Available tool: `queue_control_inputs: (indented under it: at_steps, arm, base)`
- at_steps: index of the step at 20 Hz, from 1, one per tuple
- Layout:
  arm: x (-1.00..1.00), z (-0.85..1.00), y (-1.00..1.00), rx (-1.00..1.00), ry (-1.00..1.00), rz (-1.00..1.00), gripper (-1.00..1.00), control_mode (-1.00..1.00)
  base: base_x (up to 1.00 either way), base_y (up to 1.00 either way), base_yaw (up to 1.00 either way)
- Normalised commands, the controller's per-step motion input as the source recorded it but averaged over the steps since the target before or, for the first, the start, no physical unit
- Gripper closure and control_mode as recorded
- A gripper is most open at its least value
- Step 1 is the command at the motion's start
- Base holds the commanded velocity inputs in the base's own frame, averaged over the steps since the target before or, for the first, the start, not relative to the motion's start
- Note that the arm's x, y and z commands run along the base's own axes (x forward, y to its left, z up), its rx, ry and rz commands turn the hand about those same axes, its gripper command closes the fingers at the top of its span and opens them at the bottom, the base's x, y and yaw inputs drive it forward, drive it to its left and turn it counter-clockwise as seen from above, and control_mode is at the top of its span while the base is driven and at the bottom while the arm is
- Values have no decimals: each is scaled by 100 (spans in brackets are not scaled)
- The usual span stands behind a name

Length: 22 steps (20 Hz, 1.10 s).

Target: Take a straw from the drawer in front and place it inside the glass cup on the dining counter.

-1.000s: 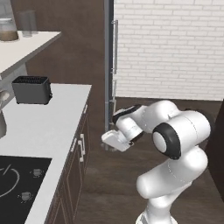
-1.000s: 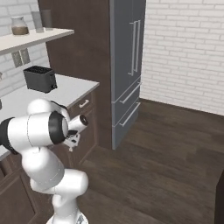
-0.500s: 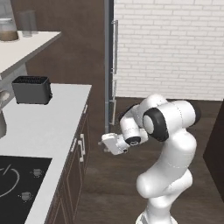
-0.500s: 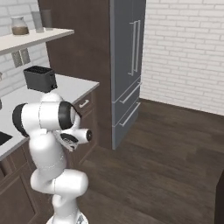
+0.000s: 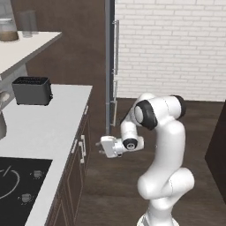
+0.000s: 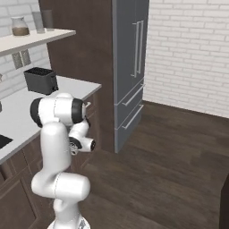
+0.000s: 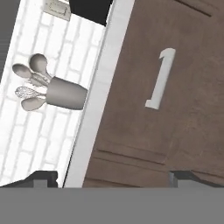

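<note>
My gripper (image 5: 99,148) is spread wide with nothing between the fingers — in the hand view I see the two dark fingertips (image 7: 41,177) far apart at the bottom, both in free air. The hand points sideways at the dark brown cabinet front (image 7: 166,100), whose pale handle (image 7: 160,79) sits between the tips further out. I can't tell whether this panel is the drawer. Along its edge runs the white worktop (image 7: 98,92), and on it stands a grey utensil holder (image 7: 65,93) with spoons and a whisk. From the base cameras I see the arm (image 5: 154,132) bent low beside the cabinets (image 5: 77,163), a black toaster (image 5: 32,90) on the worktop, the hob (image 5: 17,178) nearer, and the grey fridge (image 6: 129,67) beyond.
</note>
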Motion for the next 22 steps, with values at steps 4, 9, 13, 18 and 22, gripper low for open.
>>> queue_control_inputs:
  at_steps: [4, 9, 13, 18, 22]
  arm:
    - [49, 0, 68, -6, 21, 0, -100, -100]
    - [44, -7, 37, -1, 23, 0, -100, -100]
    - [39, -23, 6, 0, 15, 0, -100, -100]
    - [35, -45, 0, 0, 10, 0, -100, -100]
    - [31, -49, 1, 0, 4, 0, -100, -100]
  base:
    - [0, 0, 0]
    - [0, 0, 0]
    - [0, 0, 0]
    - [0, 0, 0]
    - [0, 0, 0]
